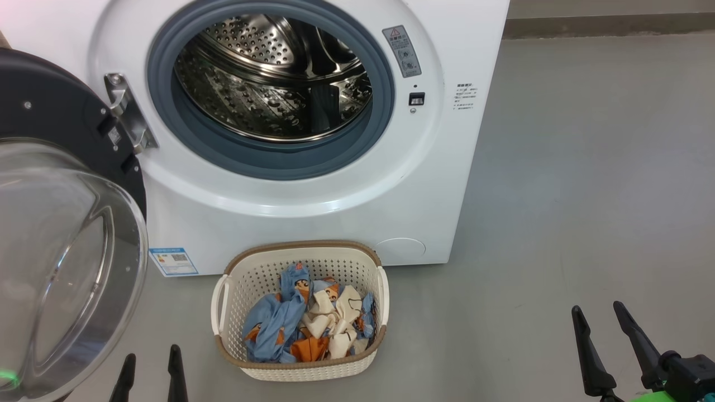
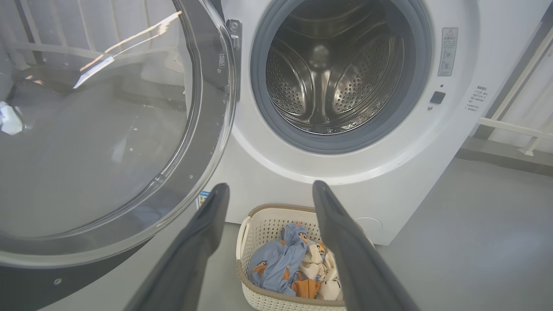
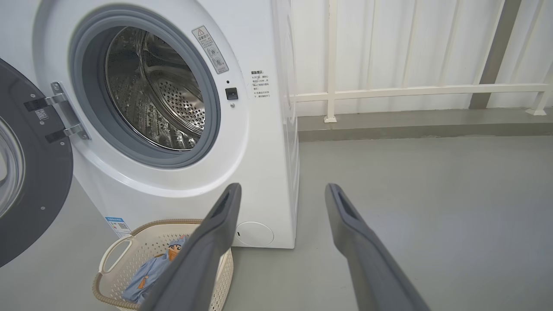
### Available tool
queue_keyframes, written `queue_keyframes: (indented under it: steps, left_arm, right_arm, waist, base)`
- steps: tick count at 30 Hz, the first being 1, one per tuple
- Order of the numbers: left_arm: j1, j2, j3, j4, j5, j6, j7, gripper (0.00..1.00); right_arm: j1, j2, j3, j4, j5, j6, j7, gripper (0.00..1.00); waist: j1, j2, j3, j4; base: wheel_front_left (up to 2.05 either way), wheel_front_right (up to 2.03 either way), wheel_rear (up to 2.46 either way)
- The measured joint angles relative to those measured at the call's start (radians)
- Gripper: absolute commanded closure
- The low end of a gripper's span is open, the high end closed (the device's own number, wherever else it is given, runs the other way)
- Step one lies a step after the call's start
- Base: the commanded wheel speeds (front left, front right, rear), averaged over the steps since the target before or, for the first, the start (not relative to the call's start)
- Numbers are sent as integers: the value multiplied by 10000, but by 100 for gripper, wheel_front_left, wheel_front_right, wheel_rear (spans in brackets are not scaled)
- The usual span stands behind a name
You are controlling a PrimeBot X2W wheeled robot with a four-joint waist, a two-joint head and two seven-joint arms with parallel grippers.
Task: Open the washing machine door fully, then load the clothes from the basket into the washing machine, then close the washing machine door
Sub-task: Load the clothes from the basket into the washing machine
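Status at that frame: the washing machine (image 1: pixel 313 212) sat on the grey floor (image 1: pixel 586 195) with its mouth uncovered. The door (image 1: pixel 50 106) was swung out to the robot's left on its metal hinge (image 1: pixel 125 111). Its black rim faced outward and its glass bowl (image 1: pixel 67 268) bulged toward the head camera. Couldn't tell whether that was the hinge's full travel. A grey gasket (image 1: pixel 268 162) ringed the opening. The drum (image 1: pixel 273 72) behind it showed bare perforated steel and lifter ribs.

The basket (image 1: pixel 313 371) stood on the floor just in front of the machine, below the opening and to the right of the blue label sticker (image 1: pixel 173 261). The clothes (image 1: pixel 304 324) were piled inside the basket: light blue on the left, cream in the middle and right, orange toward the near edge (cartoon prints readable on the blue and cream pieces).

Left tool (image 1: pixel 153 353): fingers spread wide, nothing between them. It was low and near, just left of the basket and right of the door glass, touching neither. In the left wrist view it pointed at the machine front, with the basket showing between the two fingers.

Right tool (image 1: pixel 596 307): also wide, gripping nothing. It was over bare floor, well to the right of the basket and the machine. The right wrist view looked past the machine's front right corner to a white railing (image 3: pixel 410 90) along the back wall.
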Motion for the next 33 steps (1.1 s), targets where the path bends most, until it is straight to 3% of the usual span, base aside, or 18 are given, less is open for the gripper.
queue_keyframes:
  steps: [12,33]
  left_arm:
    - [6,-4,-107,180,-144,-295,0,0]
    - [-4,4,-77,151,109,-115,0,0]
  right_arm:
    - [7,-2,0,4,2,-2,0,0]
    - [34,6,-6,-42,2,-2,0,0]
  waist:
    - [0,0,15,2]
    - [1,0,298,19]
  base:
    - [21,-21,0]
    - [129,-129,0]
